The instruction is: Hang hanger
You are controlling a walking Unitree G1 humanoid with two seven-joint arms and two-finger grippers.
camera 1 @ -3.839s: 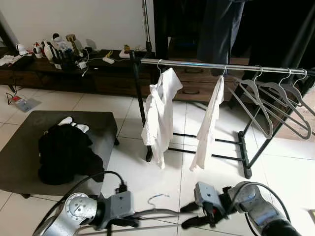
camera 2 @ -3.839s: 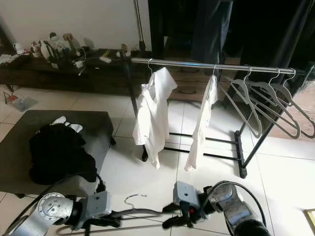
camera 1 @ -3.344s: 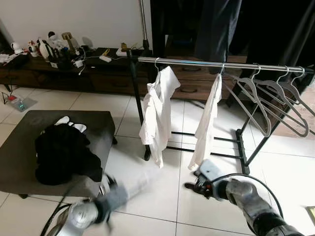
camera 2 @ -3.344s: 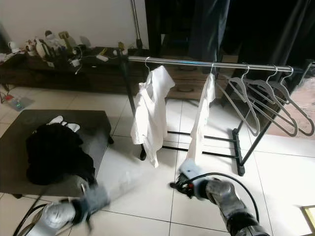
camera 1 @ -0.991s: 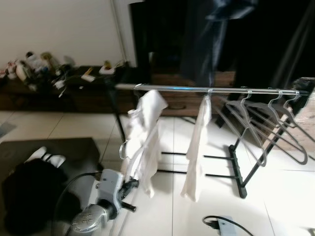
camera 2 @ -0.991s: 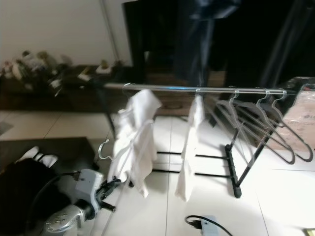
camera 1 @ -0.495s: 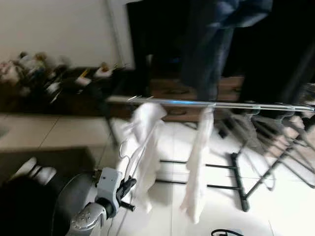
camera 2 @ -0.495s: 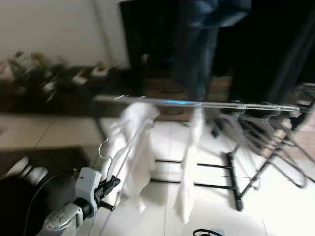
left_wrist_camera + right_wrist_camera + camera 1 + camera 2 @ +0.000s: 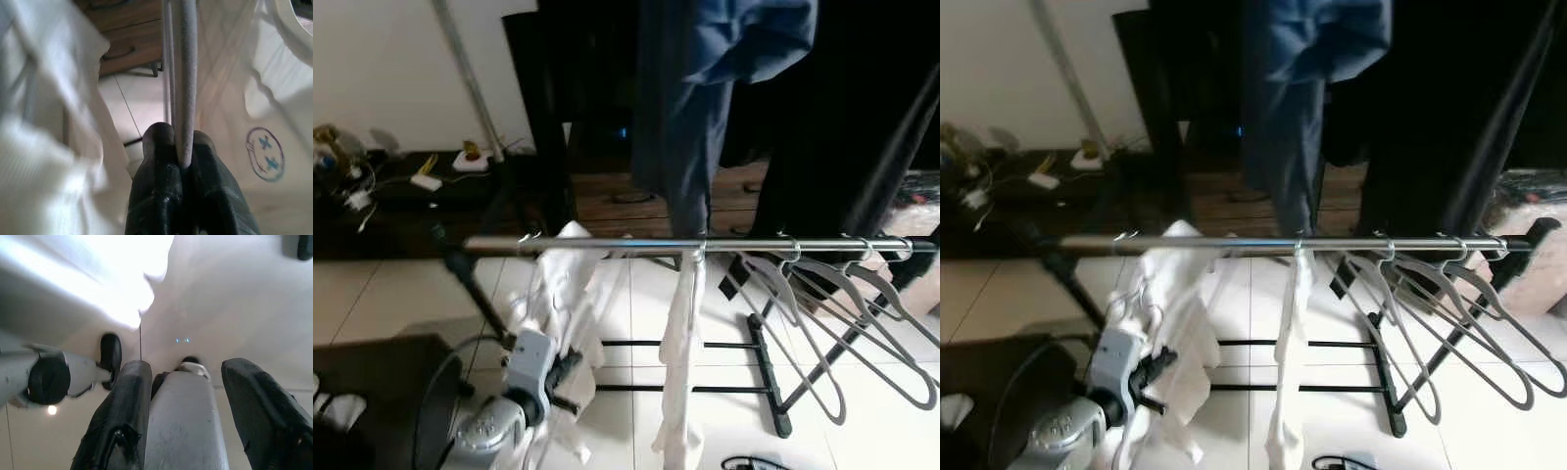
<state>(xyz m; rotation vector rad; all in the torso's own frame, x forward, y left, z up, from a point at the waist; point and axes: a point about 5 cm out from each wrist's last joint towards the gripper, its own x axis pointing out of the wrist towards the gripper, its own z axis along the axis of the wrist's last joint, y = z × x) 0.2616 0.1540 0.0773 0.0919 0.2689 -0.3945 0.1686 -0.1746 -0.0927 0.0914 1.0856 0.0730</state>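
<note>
Two shirts (image 9: 570,294) left on rail (image 9: 744,245), empty hangers (image 9: 822,313) right.

No words, brand names or numbers can be read anywhere in these pictures. The one sign is a small blue drawing printed on the white garment (image 9: 244,98) in the left wrist view, at about four o'clock from the gray hanger bar (image 9: 185,73): a round face outline (image 9: 265,154) with two crosses for eyes and a short line for a mouth. Things on the dark sideboard (image 9: 401,201) at about ten o'clock of the head views are too small and blurred to read.
</note>
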